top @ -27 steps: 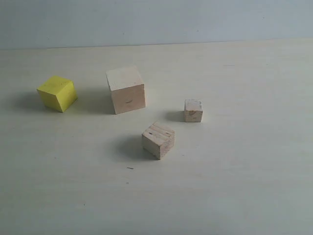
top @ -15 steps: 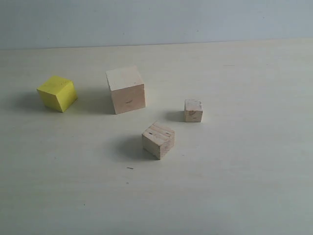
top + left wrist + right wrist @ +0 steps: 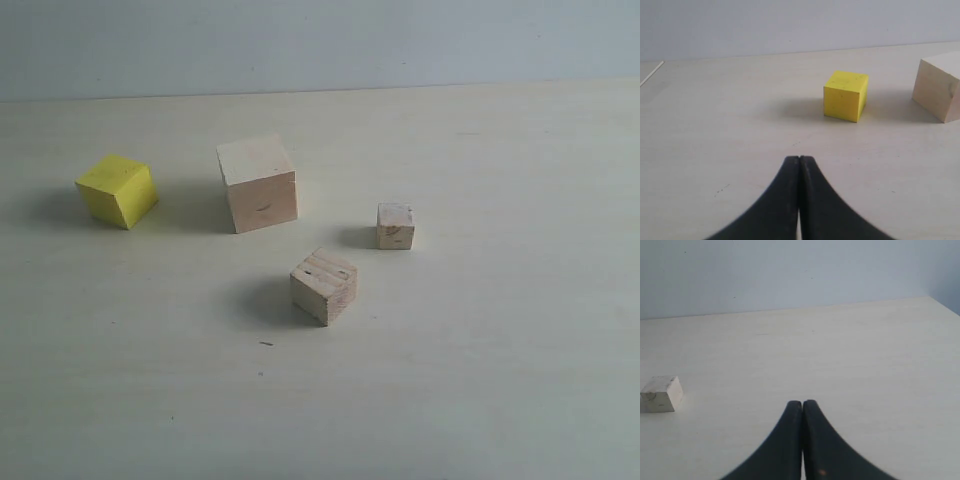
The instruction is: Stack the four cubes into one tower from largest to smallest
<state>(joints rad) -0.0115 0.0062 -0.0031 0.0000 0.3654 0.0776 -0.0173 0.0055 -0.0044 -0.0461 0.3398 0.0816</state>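
Observation:
Four cubes stand apart on the pale table (image 3: 500,400), with no tower built. The large pale wooden cube (image 3: 258,183) sits mid-back, the yellow cube (image 3: 117,190) to its left, the grain-lined wooden cube (image 3: 324,286) in front, and the small pale cube (image 3: 395,226) to the right. Neither arm shows in the exterior view. My left gripper (image 3: 799,159) is shut and empty, short of the yellow cube (image 3: 845,95), with the large cube (image 3: 939,87) at the frame's edge. My right gripper (image 3: 802,403) is shut and empty, well apart from the small cube (image 3: 661,393).
A pale blue-grey wall (image 3: 320,45) rises behind the table's far edge. The table's corner edge (image 3: 944,305) shows in the right wrist view. A thin seam or edge (image 3: 651,75) runs across the table surface in the left wrist view.

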